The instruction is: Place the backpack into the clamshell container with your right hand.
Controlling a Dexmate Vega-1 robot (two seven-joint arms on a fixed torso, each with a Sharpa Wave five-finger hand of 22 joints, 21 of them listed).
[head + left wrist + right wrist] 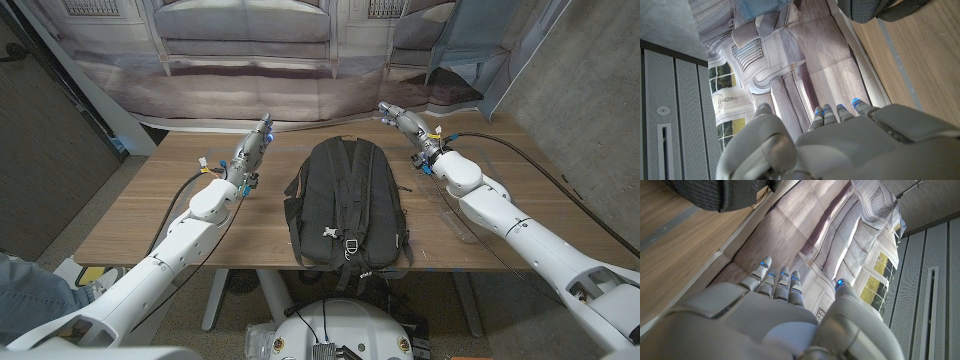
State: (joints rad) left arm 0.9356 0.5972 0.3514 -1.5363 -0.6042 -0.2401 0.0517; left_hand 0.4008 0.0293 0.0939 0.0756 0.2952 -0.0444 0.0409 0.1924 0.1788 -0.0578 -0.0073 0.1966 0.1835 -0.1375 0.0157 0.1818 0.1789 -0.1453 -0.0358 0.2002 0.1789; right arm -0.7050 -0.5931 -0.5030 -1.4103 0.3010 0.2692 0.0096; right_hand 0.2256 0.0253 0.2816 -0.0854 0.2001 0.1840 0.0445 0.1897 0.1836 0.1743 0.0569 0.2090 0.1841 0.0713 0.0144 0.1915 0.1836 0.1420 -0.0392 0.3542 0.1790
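lab or studio | printed backdrop [260, 50] | bare concrete wall [590, 90] | wooden table [150, 210]

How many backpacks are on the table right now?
1. The black backpack lies in the middle of the table, between the left hand and right hand; neither touches it.

Hand: pale grey right hand [775, 315], fingers [781, 282] straight, holding nothing.
Table: brown wooden table [675, 245].
Bag: black fabric backpack [715, 192] on it.
Behind: printed backdrop curtain [840, 235].
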